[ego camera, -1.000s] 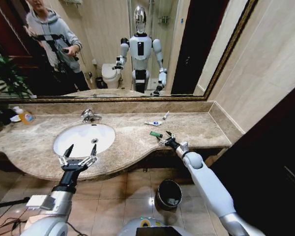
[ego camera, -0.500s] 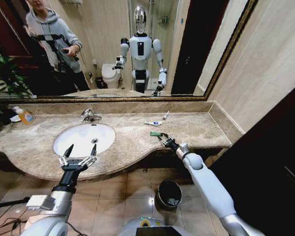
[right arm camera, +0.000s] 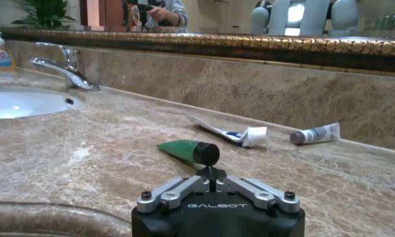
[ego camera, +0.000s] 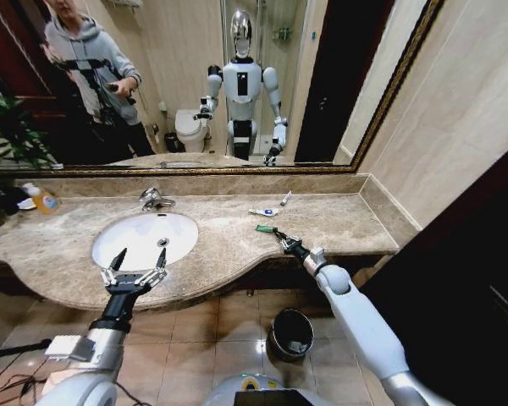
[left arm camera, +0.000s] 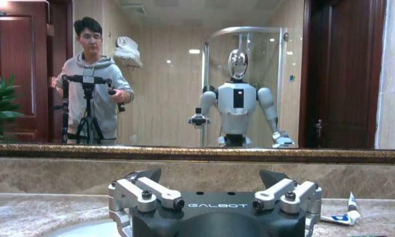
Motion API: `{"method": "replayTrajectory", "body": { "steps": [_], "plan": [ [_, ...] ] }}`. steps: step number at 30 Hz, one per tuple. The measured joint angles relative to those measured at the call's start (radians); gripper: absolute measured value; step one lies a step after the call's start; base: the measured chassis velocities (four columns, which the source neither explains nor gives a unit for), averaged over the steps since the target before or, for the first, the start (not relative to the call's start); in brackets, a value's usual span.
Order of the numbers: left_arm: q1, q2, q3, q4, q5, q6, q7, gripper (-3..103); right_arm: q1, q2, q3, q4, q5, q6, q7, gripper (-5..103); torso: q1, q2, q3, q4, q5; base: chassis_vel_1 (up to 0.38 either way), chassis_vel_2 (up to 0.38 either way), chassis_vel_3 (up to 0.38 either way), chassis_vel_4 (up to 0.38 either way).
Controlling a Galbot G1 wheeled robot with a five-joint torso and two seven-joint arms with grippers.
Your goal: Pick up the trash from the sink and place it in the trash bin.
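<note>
Landmark: the sink (ego camera: pixel 144 238), a white oval basin set in the marble tabletop (ego camera: pixel 339 222).

Right gripper (ego camera: pixel 281 238) is being held low over the tabletop, right of the sink, just beside the green tube (ego camera: pixel 266 228). In the right wrist view its fingers (right arm camera: pixel 212 174) have just come together at the tips, nothing between them; the tube's black cap (right arm camera: pixel 206 153) is sitting just beyond, contact hard to judge.

Two white tubes (ego camera: pixel 273 206) are lying farther right of the sink, near the back wall; markings hard to read.

Left gripper (ego camera: pixel 135 269) is being held high in front of the sink, fingers spread wide, empty.

Trash bin (ego camera: pixel 290 332) is standing on the floor, below the tabletop edge, contents hard to make out.
</note>
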Motion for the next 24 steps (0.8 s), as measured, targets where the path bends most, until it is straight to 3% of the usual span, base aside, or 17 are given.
{"method": "replayTrajectory", "body": {
  "steps": [12,18,20,24],
  "plan": [
    [0.000,0.000,0.000,0.000,0.000,0.000,0.000,100,-0.027,-0.010,0.047,0.017,0.036,0.020,-0.013,2,0.000,0.000,0.000,0.0000,0.0001,0.000,0.000,0.000,0.000],
    [0.000,0.000,0.000,0.000,0.000,0.000,0.000,100,0.003,-0.017,0.002,0.019,0.043,0.014,-0.021,28,0.000,0.000,0.000,0.0000,0.0000,0.000,0.000,0.000,0.000],
    [0.000,0.000,0.000,0.000,0.000,0.000,0.000,100,0.011,-0.017,-0.010,0.018,0.043,0.012,-0.022,28,0.000,0.000,0.000,0.0000,0.0000,0.000,0.000,0.000,0.000],
    [0.000,0.000,0.000,0.000,0.000,0.000,0.000,100,0.065,-0.013,-0.062,-0.009,0.040,-0.001,-0.034,50,0.000,0.000,0.000,0.0001,0.0000,0.000,0.000,0.000,0.000]
  ]
}}
